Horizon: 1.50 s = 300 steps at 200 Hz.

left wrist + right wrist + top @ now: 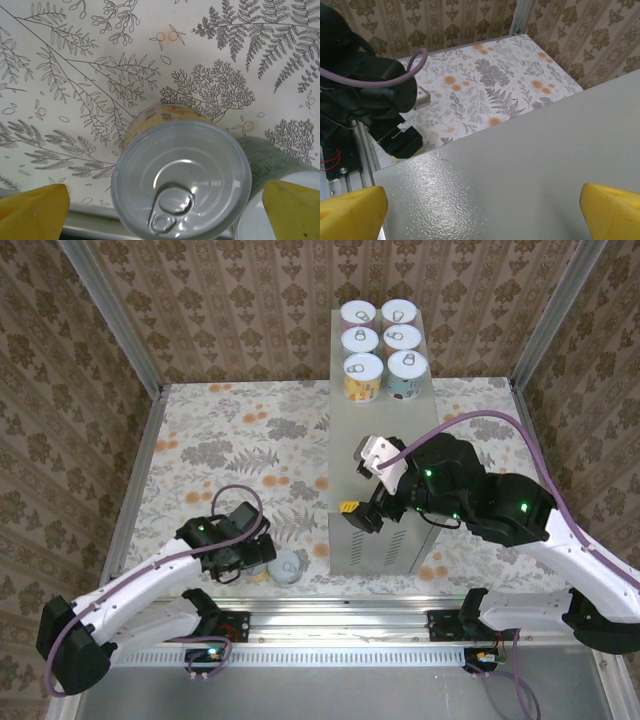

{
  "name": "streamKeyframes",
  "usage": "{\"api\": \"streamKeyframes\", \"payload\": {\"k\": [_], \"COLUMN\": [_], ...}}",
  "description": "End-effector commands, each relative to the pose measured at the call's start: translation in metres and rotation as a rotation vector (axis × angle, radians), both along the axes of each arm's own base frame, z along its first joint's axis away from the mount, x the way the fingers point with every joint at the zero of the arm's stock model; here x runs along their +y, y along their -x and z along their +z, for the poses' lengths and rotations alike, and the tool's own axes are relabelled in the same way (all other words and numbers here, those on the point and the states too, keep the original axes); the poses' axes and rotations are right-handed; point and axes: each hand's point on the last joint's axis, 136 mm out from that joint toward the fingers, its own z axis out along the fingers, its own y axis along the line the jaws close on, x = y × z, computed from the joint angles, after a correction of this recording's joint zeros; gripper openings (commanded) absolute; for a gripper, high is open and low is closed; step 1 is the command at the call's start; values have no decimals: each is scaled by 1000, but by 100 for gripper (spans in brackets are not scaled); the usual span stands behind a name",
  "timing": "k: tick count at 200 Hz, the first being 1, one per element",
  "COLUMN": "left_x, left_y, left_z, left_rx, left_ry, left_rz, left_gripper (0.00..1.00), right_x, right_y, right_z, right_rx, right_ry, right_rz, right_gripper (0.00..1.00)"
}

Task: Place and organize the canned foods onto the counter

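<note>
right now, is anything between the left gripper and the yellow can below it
Nothing visible lies between the open left gripper and the yellow can, centred between its fingers. A teal can stands close beside it, partly under one finger, which may strike it on descent.

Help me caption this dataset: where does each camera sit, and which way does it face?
Top external: above and behind the left arm and right arm, looking down on the counter and six cans.
Left wrist: looking down at a yellow-labelled can on the floral table; own fingers show.
Right wrist: looking across the counter toward the floral table; own fingers show.
Shared: top and right wrist both see the counter.
</note>
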Motion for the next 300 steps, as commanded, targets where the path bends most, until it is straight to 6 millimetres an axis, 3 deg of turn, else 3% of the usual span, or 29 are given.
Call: {"api": "streamKeyframes", "payload": {"k": [1, 51, 105, 137, 176, 192, 217, 239, 258, 300], "left_x": [-7, -2, 9, 9, 6, 4, 4, 0, -1, -8], "left_y": [-8, -6, -4, -8, -16, -19, -27, -32, -28, -23], "left_z": [-6, -20, -17, -15, -7, -5, 1, 2, -2, -11], "left_rx": [-24, 18, 9, 1, -16, -20, -46, -34, -1, 28], "left_ry": [39, 4, 19, 37, 55, 61, 65, 86, 79, 117], "left_rz": [63, 88, 126, 123, 107, 97, 90, 71, 58, 50], "left_gripper": [100, 97, 83, 71, 70, 63, 62, 69, 80, 92], "right_x": [5, 10, 20, 24, 27, 27, 26, 25, 25, 26], "right_y": [11, 24, 36, 34, 32, 30, 27, 25, 24, 23], "right_z": [2, -3, 0, 1, -2, -2, -1, -2, -3, -4], "right_rx": [14, 33, 15, 5, 14, 11, 2, 1, 4, 1], "right_ry": [-37, -29, -42, -43, -29, -28, -28, -26, -24, -29], "right_rz": [38, 86, 160, 158, 154, 146, 128, 118, 112, 105], "right_gripper": [100, 100, 100, 100, 100, 100, 100, 100, 100, 100]}}
